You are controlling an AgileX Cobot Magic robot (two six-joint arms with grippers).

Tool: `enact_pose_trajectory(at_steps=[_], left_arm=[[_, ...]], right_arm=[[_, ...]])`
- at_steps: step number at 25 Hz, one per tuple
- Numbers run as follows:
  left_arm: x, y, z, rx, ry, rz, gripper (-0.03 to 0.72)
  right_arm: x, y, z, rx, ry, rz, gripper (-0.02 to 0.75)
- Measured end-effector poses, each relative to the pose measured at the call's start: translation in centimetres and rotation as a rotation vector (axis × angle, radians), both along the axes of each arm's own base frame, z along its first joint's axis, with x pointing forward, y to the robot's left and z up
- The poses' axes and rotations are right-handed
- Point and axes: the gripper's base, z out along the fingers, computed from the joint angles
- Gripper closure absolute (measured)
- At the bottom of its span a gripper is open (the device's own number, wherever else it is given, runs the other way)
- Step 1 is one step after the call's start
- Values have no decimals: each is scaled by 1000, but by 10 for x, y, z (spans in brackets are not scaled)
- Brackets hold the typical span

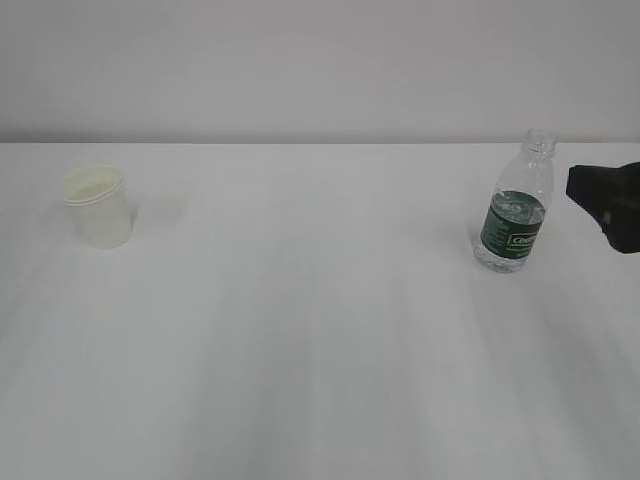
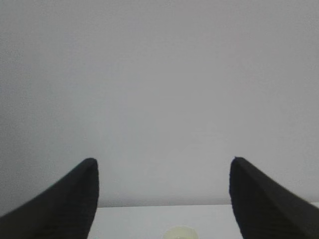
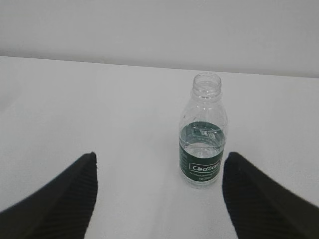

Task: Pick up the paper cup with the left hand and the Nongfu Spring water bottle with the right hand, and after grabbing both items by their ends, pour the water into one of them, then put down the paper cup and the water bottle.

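The paper cup (image 1: 98, 205) stands upright at the far left of the white table (image 1: 300, 330), empty inside as far as I can see. In the left wrist view only its rim (image 2: 180, 233) peeks in at the bottom edge, below and ahead of my open left gripper (image 2: 163, 160), which holds nothing. The uncapped water bottle (image 1: 515, 205) stands upright at the right, with clear water (image 3: 202, 148) filling its lower part. My right gripper (image 3: 160, 155) is open and empty, a short way in front of the bottle (image 3: 202, 144), which sits nearer its right finger (image 3: 249, 194).
A plain grey wall (image 1: 300, 70) rises behind the table's far edge. A black part of the right arm (image 1: 608, 200) juts in at the right border, just right of the bottle. The left arm is outside the exterior view.
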Motion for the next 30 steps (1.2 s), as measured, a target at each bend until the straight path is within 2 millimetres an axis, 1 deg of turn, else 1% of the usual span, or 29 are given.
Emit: enact_pose_trajectory(at_steps=[7,12,21,23,27,30], left_arm=[[-13,3,-1,-5,11,24,101],[-16,3,-3,-13,27,31,101],[-15,4,-8,-46,80,38,101],[-15,4,-9,-59,94,38,101],[-15,5,-11,-73,119,40,108],[-19,5,-12,-79,119,43,117]], right_arm=[[-14,-3,-14,-18,33,11,144],[-24,-5,-3,-40,-26,29,145],[-46,-6,5,-124,-41,114,147],[-51,-7,5,-146,-49,130,165],[-61,-8,6,-185,-54,160,228],[-69,-9,8,-220,-64,180,244]])
